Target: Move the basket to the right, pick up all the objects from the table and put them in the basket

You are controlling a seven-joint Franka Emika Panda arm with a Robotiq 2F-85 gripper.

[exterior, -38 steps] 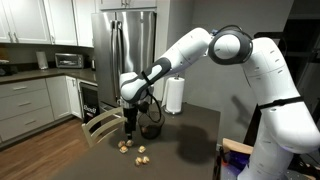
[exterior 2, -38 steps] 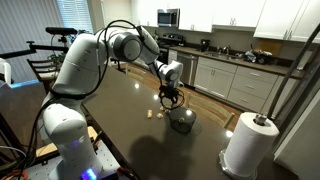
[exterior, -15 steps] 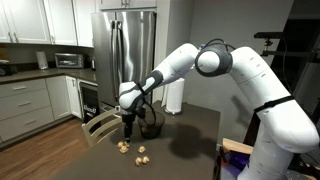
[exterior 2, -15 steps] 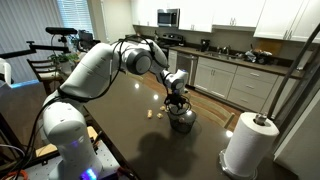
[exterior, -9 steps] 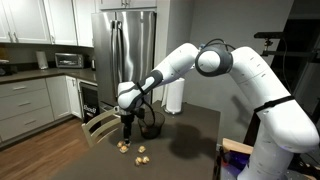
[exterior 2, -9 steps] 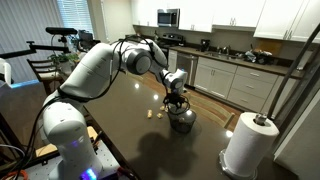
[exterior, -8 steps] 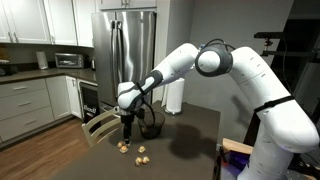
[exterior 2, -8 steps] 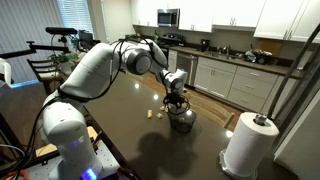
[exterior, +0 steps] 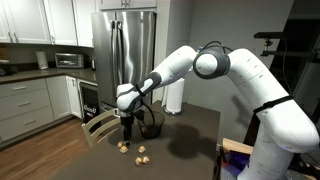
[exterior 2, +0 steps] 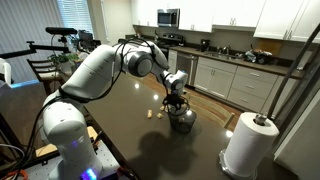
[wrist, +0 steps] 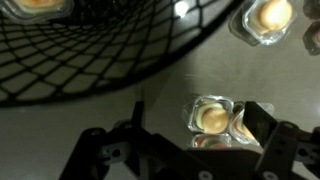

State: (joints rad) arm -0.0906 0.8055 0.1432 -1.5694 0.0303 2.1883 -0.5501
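The dark wire-mesh basket (exterior: pixel 151 128) (exterior 2: pixel 182 120) stands on the dark table (exterior: pixel 190 140) (exterior 2: pixel 110 120). In the wrist view its mesh (wrist: pixel 90 45) fills the upper left. Several pale tan wrapped objects (exterior: pixel 124 146) (exterior 2: pixel 152 114) lie beside it. My gripper (exterior: pixel 129 127) (exterior 2: pixel 175 103) hangs low next to the basket, just above the table. In the wrist view the gripper (wrist: pixel 180 128) is open, with one object (wrist: pixel 210 117) between its fingers, close to the right finger. Two more objects (wrist: pixel 236 125) press against it. Another object (wrist: pixel 272 15) lies at the top right.
A white paper-towel roll (exterior 2: pixel 249 145) (exterior: pixel 175 95) stands on the table past the basket. A pale wooden chair (exterior: pixel 100 126) sits at the table edge near the objects. Kitchen cabinets (exterior 2: pixel 230 75) and a fridge (exterior: pixel 125 50) stand behind.
Since 2.5 s ago the arm has shifted and the gripper has come down closer to the table by the basket. Over the last second the gripper came down further and shifted a little sideways.
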